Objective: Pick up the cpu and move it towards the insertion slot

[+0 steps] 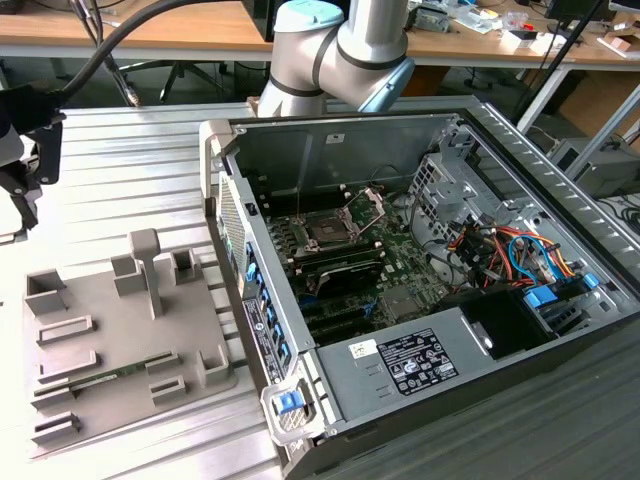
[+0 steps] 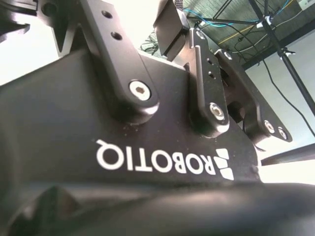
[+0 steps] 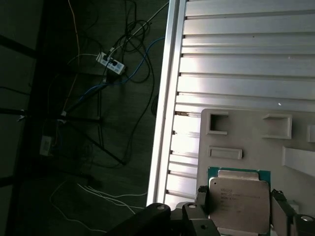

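The gripper (image 1: 18, 175) is hanging over the table (image 1: 120, 150) at the exterior view's left edge, its fingers (image 3: 202, 195) clamping the cpu (image 3: 239, 204) from both sides near the fixture (image 1: 120, 340), well apart from the slot (image 1: 325, 232) in the case (image 1: 330, 150).

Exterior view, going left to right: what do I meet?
Gripper → grey fixture plate → insertion slot inside the open computer case → orange and blue cables.

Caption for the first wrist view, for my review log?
The gripper holds the cpu over the grey fixture plate on the ribbed metal table.
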You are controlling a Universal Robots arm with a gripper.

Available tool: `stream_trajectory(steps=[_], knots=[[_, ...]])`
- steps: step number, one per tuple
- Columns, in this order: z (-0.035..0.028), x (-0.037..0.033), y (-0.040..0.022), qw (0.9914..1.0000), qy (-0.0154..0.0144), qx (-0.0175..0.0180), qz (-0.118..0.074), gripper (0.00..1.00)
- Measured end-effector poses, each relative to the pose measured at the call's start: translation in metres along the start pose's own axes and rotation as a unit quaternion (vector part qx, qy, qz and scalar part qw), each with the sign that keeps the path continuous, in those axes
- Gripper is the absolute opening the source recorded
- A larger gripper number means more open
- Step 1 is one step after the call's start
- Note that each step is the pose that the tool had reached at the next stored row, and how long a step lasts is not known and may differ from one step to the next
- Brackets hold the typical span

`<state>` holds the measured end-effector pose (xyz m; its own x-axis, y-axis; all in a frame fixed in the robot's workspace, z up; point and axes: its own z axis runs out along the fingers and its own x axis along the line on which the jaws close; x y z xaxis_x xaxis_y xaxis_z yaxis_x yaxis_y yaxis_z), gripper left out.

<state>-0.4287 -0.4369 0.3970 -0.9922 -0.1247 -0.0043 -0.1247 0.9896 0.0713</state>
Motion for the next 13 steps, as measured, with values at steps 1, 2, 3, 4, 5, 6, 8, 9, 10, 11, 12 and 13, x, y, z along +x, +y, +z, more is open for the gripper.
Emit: stream_trajectory(steps=[1,2,3,4,5,6,8,9,10,11,12,13], knots=[[0.0,-0.0003,0.0,1.0,0.0,0.0,0.0,0.55],[0.0,-0.0004,0.0,1.0,0.0,0.0,0.0,0.55],[0.0,-0.0006,0.0,1.0,0.0,0.0,0.0,0.55],[0.0,-0.0008,-0.0001,1.0,0.0,0.0,0.0,0.55],[0.0,-0.0012,-0.0001,1.0,0.0,0.0,0.0,0.55],[0.0,-0.0022,-0.0003,1.0,0.0,0.0,0.0,0.55],[0.0,-0.0034,-0.0004,1.0,0.0,0.0,0.0,0.55],[0.0,-0.0039,-0.0005,1.0,0.0,0.0,0.0,0.55],[0.0,-0.0043,-0.0005,1.0,0.0,0.0,0.0,0.55],[0.0,-0.0049,-0.0006,1.0,0.0,0.0,0.0,0.55],[0.0,-0.0054,-0.0006,1.0,0.0,0.0,0.0,0.55],[0.0,-0.0063,-0.0007,1.0,0.0,0.0,0.0,0.55]])
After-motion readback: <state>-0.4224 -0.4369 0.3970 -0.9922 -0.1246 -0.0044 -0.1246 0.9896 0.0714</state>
